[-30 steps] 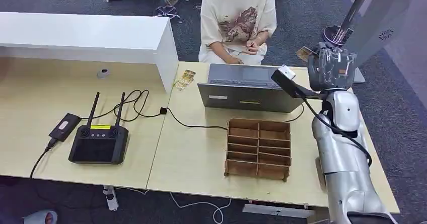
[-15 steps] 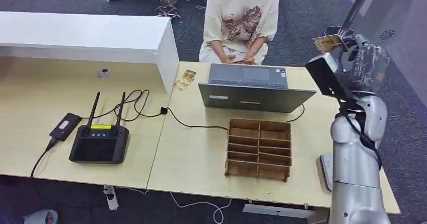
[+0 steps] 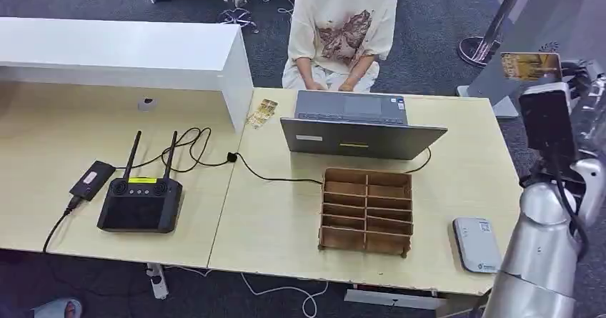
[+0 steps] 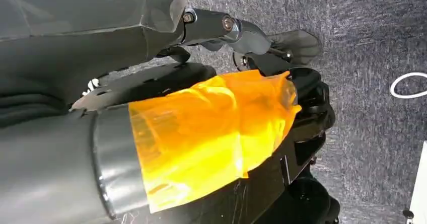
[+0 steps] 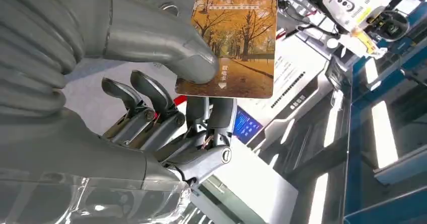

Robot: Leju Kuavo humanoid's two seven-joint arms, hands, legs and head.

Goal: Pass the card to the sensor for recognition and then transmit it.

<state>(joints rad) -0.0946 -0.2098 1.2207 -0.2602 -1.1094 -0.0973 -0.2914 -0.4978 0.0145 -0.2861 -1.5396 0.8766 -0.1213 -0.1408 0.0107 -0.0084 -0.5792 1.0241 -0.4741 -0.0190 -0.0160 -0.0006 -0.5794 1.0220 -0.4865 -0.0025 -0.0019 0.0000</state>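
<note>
right hand (image 5: 151,108) is pinching the hotel card (image 5: 232,38) between my thumb and fingers, holding it raised off the far right corner of the table (image 3: 286,225), well above the white card reader (image 3: 477,244) lying near the front right edge. i am judging this as the carrying step: card in hand, not yet presented. next i am needing to bring the card down flat over the reader for recognition, then offer it across toward the person (image 3: 341,25) behind the laptop (image 3: 361,136). of my left hand i cannot tell the state.
</note>
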